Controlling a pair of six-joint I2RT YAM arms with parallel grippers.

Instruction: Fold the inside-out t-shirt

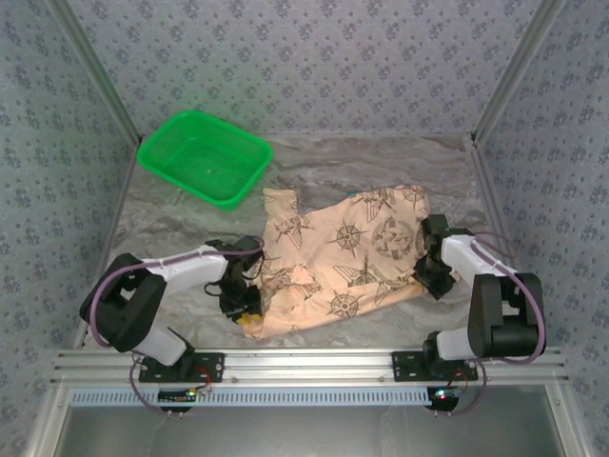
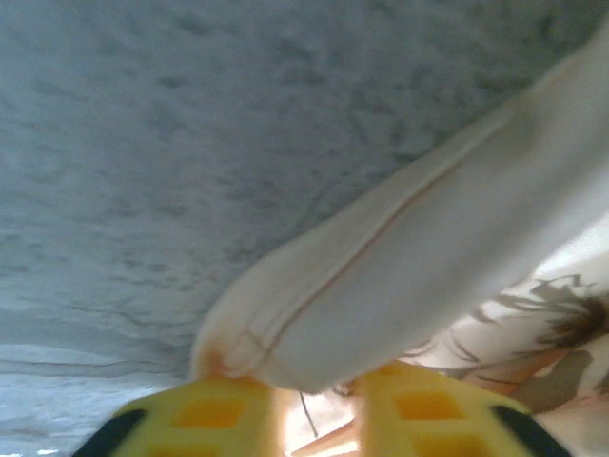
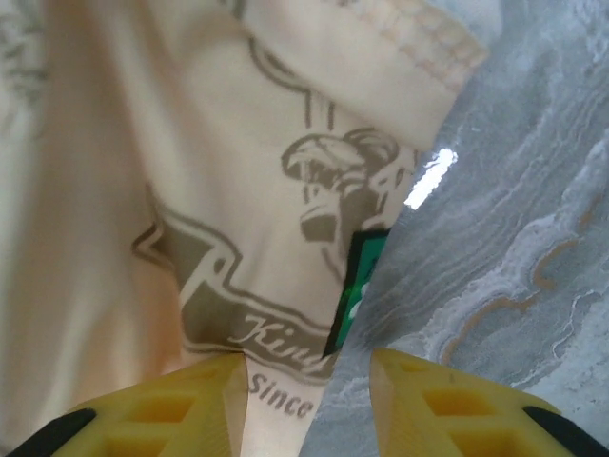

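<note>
The inside-out t-shirt [image 1: 343, 257] lies crumpled across the middle of the table, peach-beige with dark compass prints. My left gripper [image 1: 243, 307] sits at the shirt's near left edge. In the left wrist view its yellow fingers [image 2: 200, 414] stand close together with a seamed hem fold of the t-shirt [image 2: 428, 248] at their tips [image 2: 317, 381]. My right gripper [image 1: 430, 276] is at the shirt's right edge. In the right wrist view its jaws [image 3: 309, 367] stand apart, straddling the printed edge of the t-shirt [image 3: 238, 143] where it meets the bare table.
A green plastic basket [image 1: 249, 179] stands at the back left of the grey marbled table [image 1: 190, 228]. A small green label [image 3: 357, 276] peeks out from under the shirt's edge. Patterned walls close in the table's sides and back.
</note>
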